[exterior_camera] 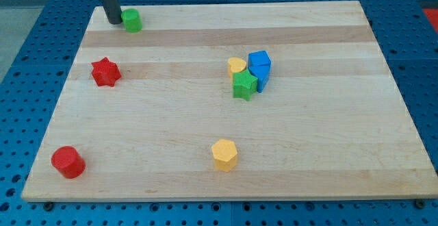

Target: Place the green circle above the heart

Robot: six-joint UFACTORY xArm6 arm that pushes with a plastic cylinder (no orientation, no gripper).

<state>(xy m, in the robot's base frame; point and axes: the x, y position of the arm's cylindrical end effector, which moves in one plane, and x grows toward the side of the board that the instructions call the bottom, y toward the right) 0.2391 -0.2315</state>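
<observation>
1. Green circle sits at the view's top left of the wooden worktop, close to its top edge.
2. My tip is just beside the green circle on the view's left side; whether the two touch I cannot tell.
3. No tool with jaws is on the arm, only a straight dark rod, so nothing is open, closed or clamped.
4. Yellow heart lies well apart from the green circle, right of the worktop's middle, in a tight cluster.
5. Green star is just below the yellow heart, touching it or nearly so.
6. Two blue blocks, their shapes unclear, press against the cluster's right side.
7. Red star lies near the view's left edge, below my tip.
8. Red circle sits at the bottom left corner.
9. Yellow hexagon sits near the bottom edge, at about the middle.
</observation>
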